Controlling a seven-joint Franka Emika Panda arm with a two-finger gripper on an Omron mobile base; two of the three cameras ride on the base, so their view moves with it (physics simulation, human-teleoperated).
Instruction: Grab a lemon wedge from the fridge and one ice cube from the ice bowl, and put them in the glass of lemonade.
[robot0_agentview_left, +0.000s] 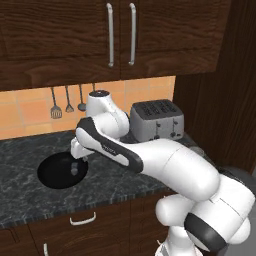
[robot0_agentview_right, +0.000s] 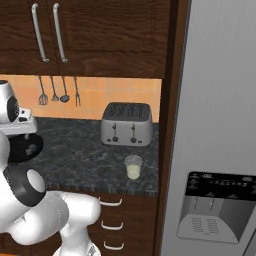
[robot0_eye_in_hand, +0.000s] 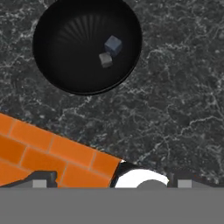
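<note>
The pincer (robot0_agentview_left: 75, 167) hung released above the ice bowl (robot0_eye_in_hand: 52, 65); the ice cube (robot0_eye_in_hand: 113, 45) lay ahead of it, inside the bowl, untouched.

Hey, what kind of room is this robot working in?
A simulated home kitchen, by the look of it: a silver toaster on a dark stone counter, utensils hanging on the tiled wall, and a grey fridge alongside.
</note>
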